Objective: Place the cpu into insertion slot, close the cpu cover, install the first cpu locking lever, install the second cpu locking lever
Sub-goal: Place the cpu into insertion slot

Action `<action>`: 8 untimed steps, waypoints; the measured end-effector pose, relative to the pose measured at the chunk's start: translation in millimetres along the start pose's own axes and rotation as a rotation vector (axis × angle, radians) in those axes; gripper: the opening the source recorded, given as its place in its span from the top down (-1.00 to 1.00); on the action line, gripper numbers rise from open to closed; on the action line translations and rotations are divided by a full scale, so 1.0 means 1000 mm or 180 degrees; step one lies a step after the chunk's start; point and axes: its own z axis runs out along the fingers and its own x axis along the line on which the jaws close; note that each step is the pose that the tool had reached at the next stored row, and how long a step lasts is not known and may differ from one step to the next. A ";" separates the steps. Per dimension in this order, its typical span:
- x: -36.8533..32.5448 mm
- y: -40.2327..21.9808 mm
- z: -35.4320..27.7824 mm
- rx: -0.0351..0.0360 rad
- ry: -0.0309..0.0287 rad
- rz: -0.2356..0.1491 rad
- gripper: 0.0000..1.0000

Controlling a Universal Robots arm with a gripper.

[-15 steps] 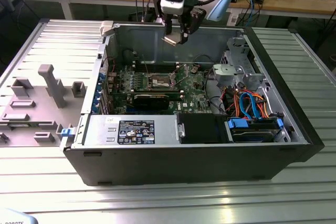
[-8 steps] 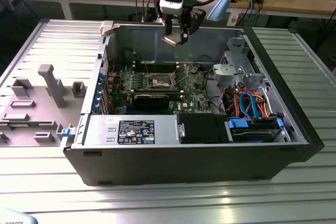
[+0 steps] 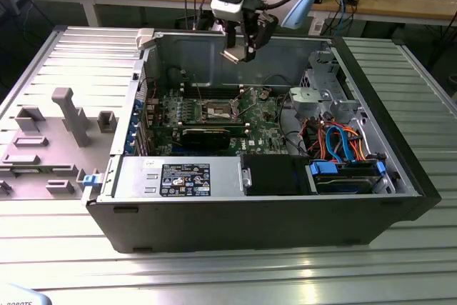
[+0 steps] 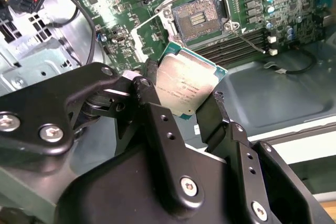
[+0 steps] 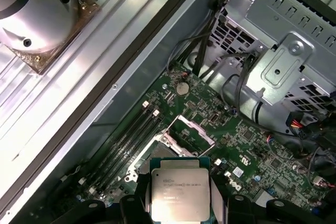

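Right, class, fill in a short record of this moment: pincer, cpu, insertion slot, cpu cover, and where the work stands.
pincer: shut on the cpu
cpu: held by two opposite edges, up over the motherboard, not yet seated
insertion slot: empty, contacts exposed
cpu cover: raised open
work so far: cpu picked up

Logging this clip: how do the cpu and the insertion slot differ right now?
The cpu is gripped at its edges by the claw, off the board; the insertion slot sits fixed in the green board. The cpu shows a dull silver top with a thin green rim; the insertion slot is a dark, empty square in a silver surround. Both are square.
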 end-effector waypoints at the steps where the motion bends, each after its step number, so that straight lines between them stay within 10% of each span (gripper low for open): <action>1: 0.0000 0.0000 0.0002 -0.0001 -0.0003 0.0035 -0.08; 8: 0.0020 -0.0025 0.0004 -0.0002 -0.0008 0.0095 -0.08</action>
